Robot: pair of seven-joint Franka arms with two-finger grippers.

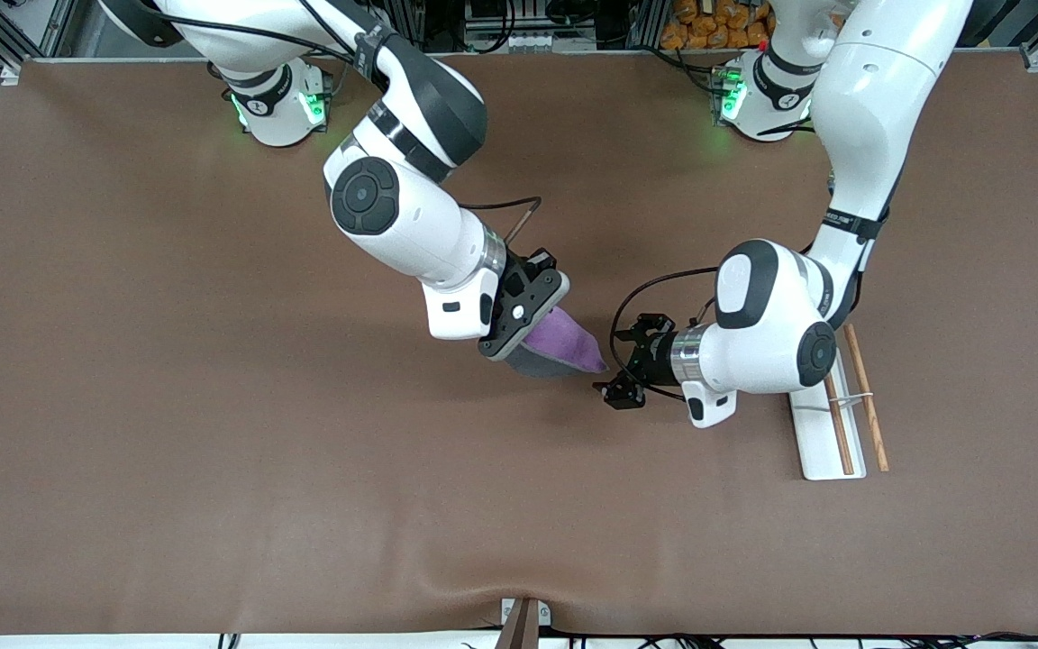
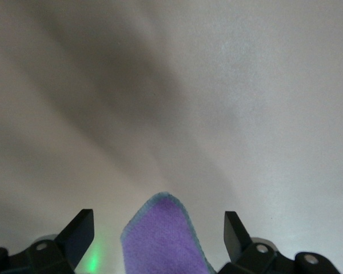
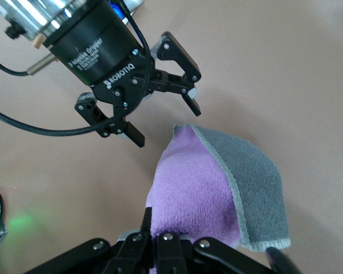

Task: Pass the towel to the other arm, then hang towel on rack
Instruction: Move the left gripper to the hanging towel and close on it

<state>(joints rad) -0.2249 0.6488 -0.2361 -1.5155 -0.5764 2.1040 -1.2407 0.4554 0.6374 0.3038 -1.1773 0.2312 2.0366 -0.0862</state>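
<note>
Over the table's middle, the towel (image 1: 564,347) hangs in the air, pinched at one end by the right gripper (image 1: 519,347). It is a small fuzzy cloth, purple on one face and dark grey on the reverse, with a pale stitched edge. In the right wrist view the towel (image 3: 214,191) is folded along its length: the purple face lies open to the camera, and the grey reverse curls over one long side. Its free end tapers to a rounded corner that points toward the left gripper (image 1: 614,379).

The right gripper's fingers (image 3: 160,242) are pressed together on the towel's gathered end. The right arm reaches down from its base at the table's farther edge.

The left gripper is just beside the towel's free corner, well above the table, with its fingers (image 3: 188,94) spread wide. In the left wrist view the purple corner (image 2: 163,237) sits between the two spread fingers (image 2: 77,234), apart from both; no contact is visible. The left arm's wrist is tilted, aiming the gripper mostly down and toward the right arm's end of the table.

The rack (image 1: 830,433) stands on the table (image 1: 213,433) toward the left arm's end, partly under the left arm's wrist. Its white base carries two thin brown rods, joined by a thin white crosspiece. The rack holds nothing.
</note>
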